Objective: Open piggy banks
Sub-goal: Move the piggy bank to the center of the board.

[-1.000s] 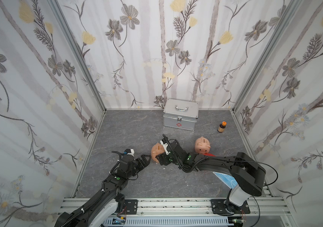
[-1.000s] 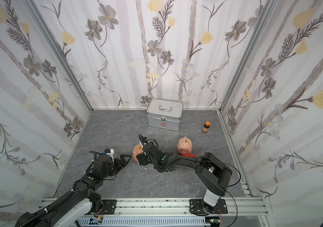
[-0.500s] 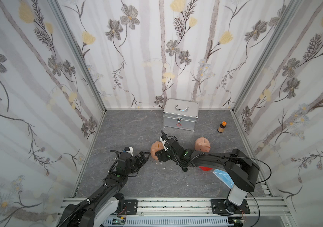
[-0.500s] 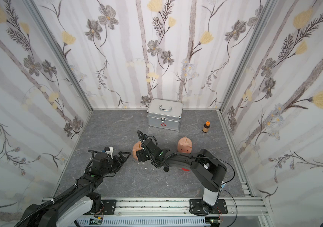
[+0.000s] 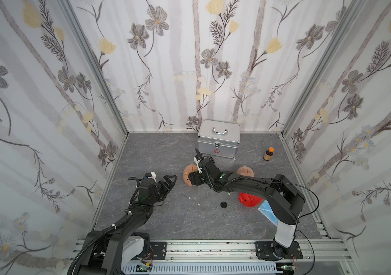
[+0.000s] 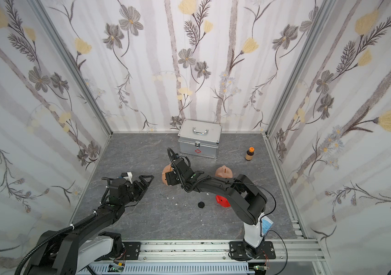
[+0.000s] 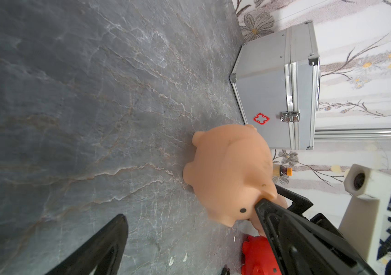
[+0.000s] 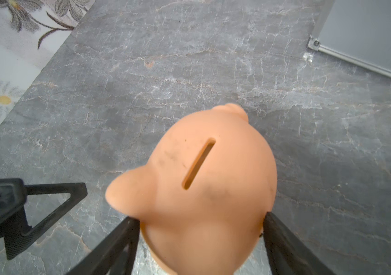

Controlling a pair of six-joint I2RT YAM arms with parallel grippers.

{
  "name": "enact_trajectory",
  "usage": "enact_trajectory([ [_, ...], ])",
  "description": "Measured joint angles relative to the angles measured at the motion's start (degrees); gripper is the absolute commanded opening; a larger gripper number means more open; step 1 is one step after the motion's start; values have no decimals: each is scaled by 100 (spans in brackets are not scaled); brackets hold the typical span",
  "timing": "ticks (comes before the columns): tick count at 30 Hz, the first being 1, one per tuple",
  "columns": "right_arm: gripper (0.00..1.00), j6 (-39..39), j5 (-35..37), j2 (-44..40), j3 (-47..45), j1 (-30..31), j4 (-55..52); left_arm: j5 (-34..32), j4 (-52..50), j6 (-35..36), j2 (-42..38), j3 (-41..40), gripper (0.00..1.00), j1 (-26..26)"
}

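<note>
— Closest in?
— Grey veined tabletop [image 5: 165, 219]; over it, left fingers [image 7: 116, 231] spread wide, close to the near peach pig [image 5: 186, 172] but apart.
— Gripped at all?
— Pinched at both flanks by right fingers [image 8: 123, 240], feet on the tabletop, about mid-surface.
— Plain in both top views, missing at the right wrist?
— Loose black plug [image 5: 223, 204], red pig [image 5: 249, 200] under the right arm [image 5: 261, 185], second peach pig [image 5: 245, 171], brown bottle [image 5: 268, 154].
— Sharp only at the right wrist?
— Coin slot [image 8: 199, 163].
— Farthest?
— Silver case [image 5: 219, 141] before floral walls [image 5: 189, 71].
</note>
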Motion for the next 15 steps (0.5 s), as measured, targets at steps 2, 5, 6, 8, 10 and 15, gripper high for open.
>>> enact_trajectory([
  [2,81,-85,-94,101,153,-70,-42,15,166,0,214,90,100,15],
  [5,81,-223,-236,258,365,-184,-131,26,350,0,466,175,100,15],
  [6,81,-260,-269,315,446,-205,-164,26,378,0,514,199,100,17],
  [8,81,-326,-306,422,581,-249,-177,24,402,4,566,240,100,24],
  [10,80,-411,-378,540,732,-275,-208,22,411,17,573,262,100,24],
  [15,80,-595,-433,791,1113,-286,-376,-66,367,140,450,271,100,24],
])
